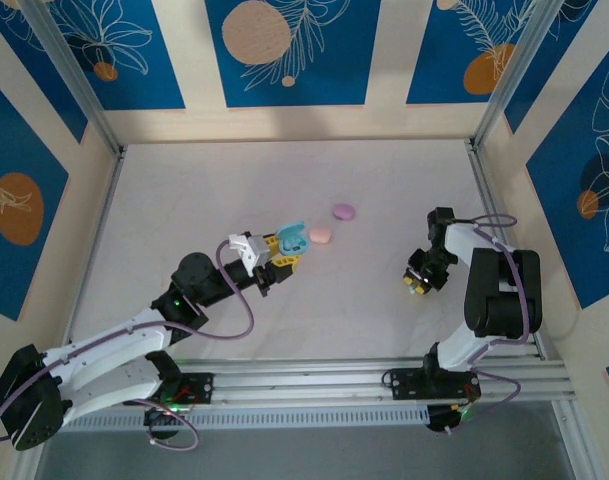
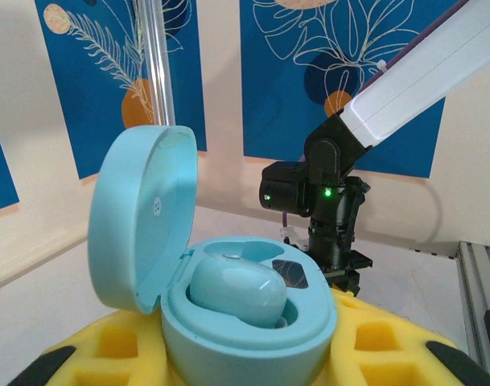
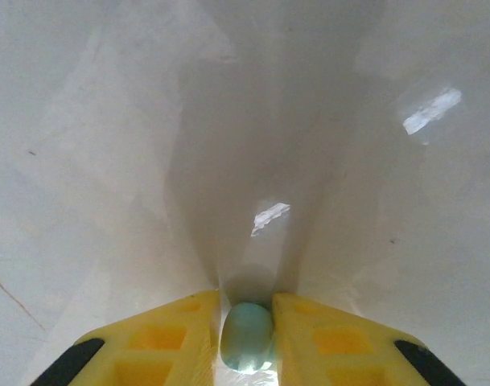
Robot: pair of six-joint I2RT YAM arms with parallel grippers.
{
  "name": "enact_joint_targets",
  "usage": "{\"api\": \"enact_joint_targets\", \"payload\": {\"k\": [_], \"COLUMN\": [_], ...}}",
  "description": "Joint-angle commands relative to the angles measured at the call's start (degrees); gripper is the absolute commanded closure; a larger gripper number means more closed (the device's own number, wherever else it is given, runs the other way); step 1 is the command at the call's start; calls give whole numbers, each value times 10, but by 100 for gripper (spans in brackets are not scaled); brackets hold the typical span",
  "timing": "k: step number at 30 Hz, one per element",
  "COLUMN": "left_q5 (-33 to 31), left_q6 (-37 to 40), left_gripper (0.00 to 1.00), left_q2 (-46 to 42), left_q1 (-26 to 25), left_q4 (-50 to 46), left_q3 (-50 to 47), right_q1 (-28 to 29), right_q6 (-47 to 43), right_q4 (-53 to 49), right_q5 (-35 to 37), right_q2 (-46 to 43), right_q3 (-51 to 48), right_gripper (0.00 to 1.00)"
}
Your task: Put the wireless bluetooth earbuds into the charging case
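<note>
Top external, left gripper (image 1: 281, 256) clamping open case (image 1: 293, 238), right gripper (image 1: 417, 285) pinching earbud (image 3: 247, 336), both off table (image 1: 234, 180) edges.

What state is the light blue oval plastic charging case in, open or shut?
Open: the light blue case has its round lid swung up at the hinge, showing one light blue earbud inside.

We look down from the top external camera, set above and behind both arm bases, far enough back to take in the whole table (image 1: 384, 330) and its walls. From the left wrist we look nearly level and very close over the open blue case (image 2: 253, 322), across at the right arm (image 2: 329, 201), which the overhead view shares. From the right wrist we look steeply down, close to the tabletop, between yellow fingers (image 3: 168, 342) flanking a light blue earbud (image 3: 247, 338).
</note>
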Motion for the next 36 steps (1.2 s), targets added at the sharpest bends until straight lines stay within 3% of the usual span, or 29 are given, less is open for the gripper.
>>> {"api": "enact_joint_targets", "payload": {"k": [1,7,18,27,36], "left_q5": [-3,-5,-2,13,29], "left_q6": [0,1,3,-4,-14], "left_gripper": [68,68,68,68,68], "left_q2": [-2,1,28,53,65], "left_q1": [-6,-6,-6,-6,-6], "left_q4": [19,19,22,35,33], "left_q3": [3,6,18,32,48], "right_q1": [3,14,113,245,292], "right_q6": [-8,-2,-14,-87,-114], "right_q4": [0,7,56,54,50], "right_q5": [4,-50,-305,-424,-470], "right_q2": [11,-51,-241,-245,-233], "right_q3": [3,2,118,232,244], "right_gripper": [78,81,82,82,81]}}
